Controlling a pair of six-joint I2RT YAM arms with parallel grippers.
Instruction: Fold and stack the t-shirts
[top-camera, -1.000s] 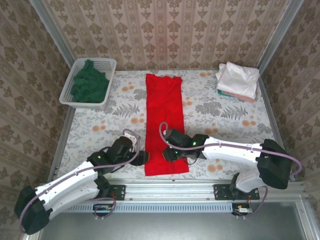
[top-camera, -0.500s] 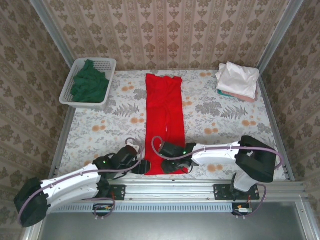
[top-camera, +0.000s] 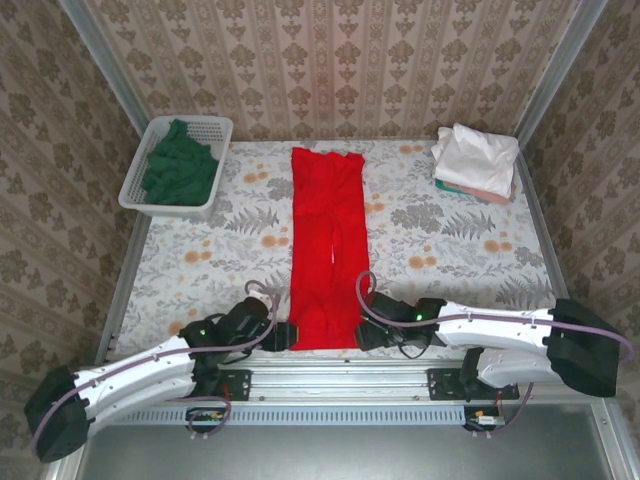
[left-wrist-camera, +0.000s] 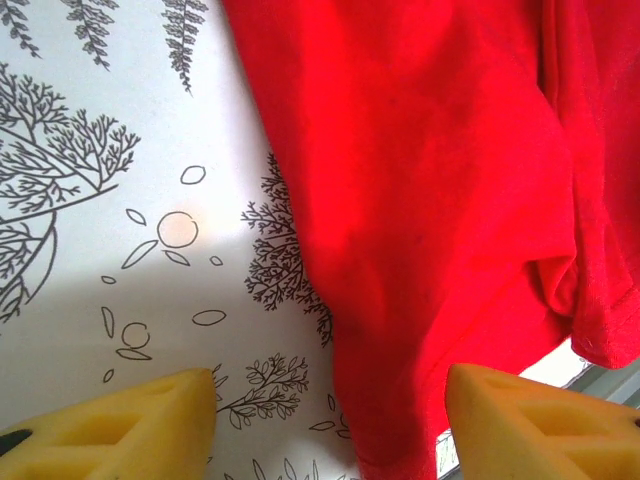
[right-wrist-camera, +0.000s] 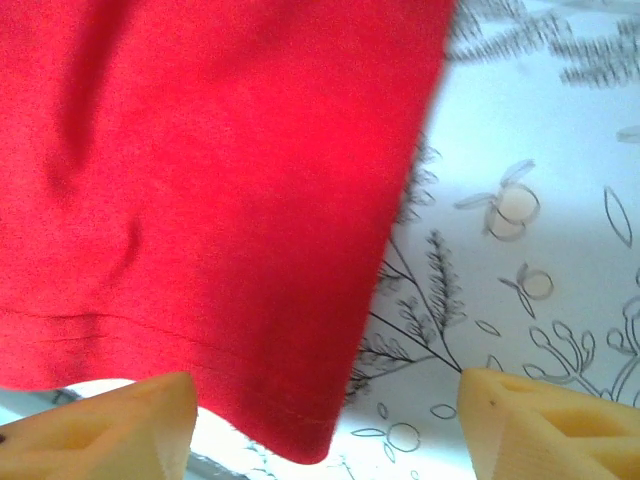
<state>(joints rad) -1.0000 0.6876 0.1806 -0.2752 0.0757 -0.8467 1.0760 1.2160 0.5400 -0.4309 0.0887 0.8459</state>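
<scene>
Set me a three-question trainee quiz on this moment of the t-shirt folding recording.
1. True or false: the dark green t-shirt lies inside the white plastic mesh basket.
2. Where is the stack of folded white and pastel t-shirts? A) far right corner B) near left corner C) inside the basket
3. Fill in: the left claw and right claw stand ___ at the near end of the long bright red cloth t-shirt.
Key: 1 true; 2 A; 3 open.
</scene>
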